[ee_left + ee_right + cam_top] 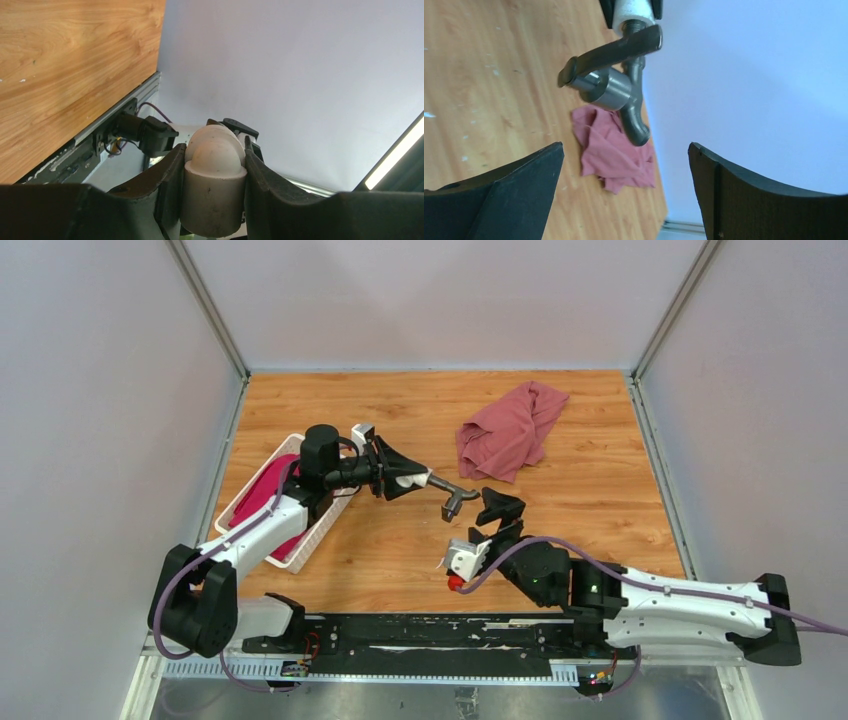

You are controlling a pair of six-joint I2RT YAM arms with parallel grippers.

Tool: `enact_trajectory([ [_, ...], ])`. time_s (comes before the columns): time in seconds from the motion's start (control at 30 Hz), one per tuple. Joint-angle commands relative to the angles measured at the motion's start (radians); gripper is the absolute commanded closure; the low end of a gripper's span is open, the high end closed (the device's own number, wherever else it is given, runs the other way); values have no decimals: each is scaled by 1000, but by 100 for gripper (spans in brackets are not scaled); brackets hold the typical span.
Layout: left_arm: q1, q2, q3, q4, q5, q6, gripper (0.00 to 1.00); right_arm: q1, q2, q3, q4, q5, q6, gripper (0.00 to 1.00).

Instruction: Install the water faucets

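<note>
My left gripper (408, 476) is shut on the stubby white fitting (426, 480) and holds it above the table's middle, pointing right. In the left wrist view the fitting (215, 185) sits squeezed between both fingers. The dark grey T-shaped tap (456, 499) sticks out of the fitting's far end and hangs in the air. In the right wrist view the tap (616, 85) joins the fitting (634, 12) at the top edge. My right gripper (498, 519) is open and empty, just right of the tap and not touching it; its jaws (625, 146) stand wide apart level with the tap.
A dusty-red cloth (510, 430) lies crumpled at the back right of the wooden table and also shows in the right wrist view (616, 160). A white slatted basket (300, 550) with magenta fabric (265, 495) sits at the left, under my left arm.
</note>
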Motion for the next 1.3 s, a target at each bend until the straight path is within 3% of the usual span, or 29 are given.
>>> enact_trajectory([
  [0.0,4,-21,33,10,34,2,100,15,79,-42,291,150,-232,1],
  [0.13,4,-24,31,10,44,10,100,12,157,-63,437,153,-313,1],
  [0.37,4,-33,29,10,59,21,100,-32,263,-52,497,129,-284,7],
  [0.63,4,-50,20,10,80,42,100,-67,254,-29,468,65,-164,60],
  [0.73,4,-48,25,10,92,62,100,-75,225,3,368,11,-66,76],
  [0.87,4,-50,41,10,110,120,100,-102,170,49,232,-135,160,88],
  [1.27,4,-98,92,7,217,434,100,-208,87,228,-93,-471,778,98],
])
